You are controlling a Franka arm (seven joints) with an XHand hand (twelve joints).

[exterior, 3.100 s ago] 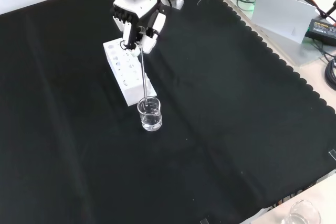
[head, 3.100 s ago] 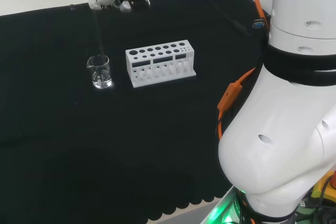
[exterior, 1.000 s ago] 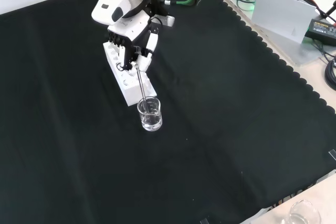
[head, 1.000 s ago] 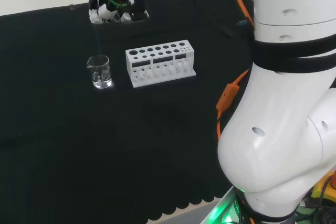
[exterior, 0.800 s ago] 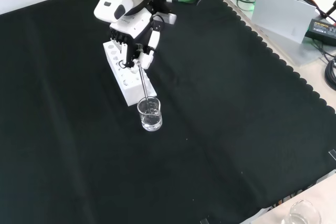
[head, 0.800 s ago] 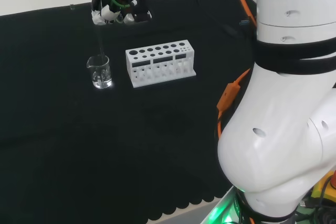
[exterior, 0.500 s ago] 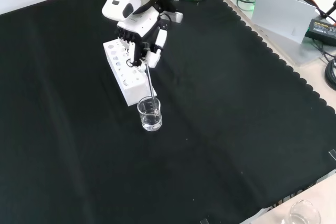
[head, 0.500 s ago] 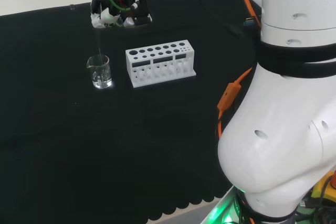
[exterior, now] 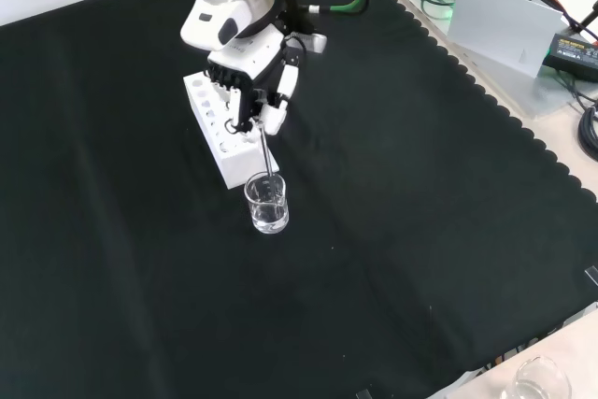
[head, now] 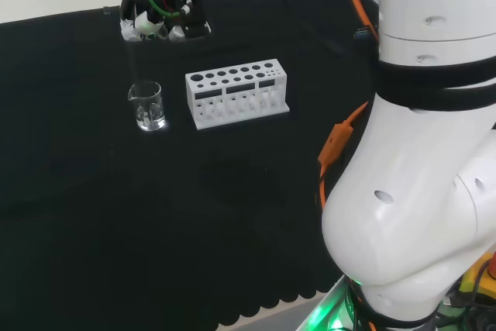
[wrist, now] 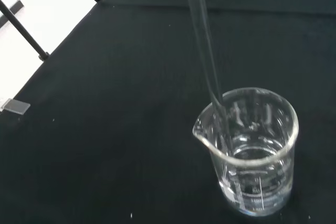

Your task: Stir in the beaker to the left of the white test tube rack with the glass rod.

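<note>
Beaker (exterior: 267, 203), a small clear glass vessel with a pouring spout and some clear liquid in its lower part, stands upright on the black cloth of the bench (exterior: 420, 231). In the head view it sits just left of the white plastic test tube rack (head: 236, 92); in the front view it sits just in front of the rack's near end, close to it but, as far as we can see, not touching.

We find the thin clear glass rod (wrist: 206, 45) entering the beaker's mouth near the spout side, tilted, with its lower end dipped into the liquid. We judge the slant to follow from the black and white hand (exterior: 250, 81) being held above and behind the beaker, over the rack, so the rod reaches down and forward to the vessel.

The fingers (exterior: 277, 114) are curled around the rod's upper end and pinch it. Holding it high keeps the hand clear of the rim and leaves the rod's length free to sweep inside the glass.

We assess the stirring as in hand. The beaker has no support, so the rod pressing on the wall could tip or slide it; we advise circling within the liquid.
</note>
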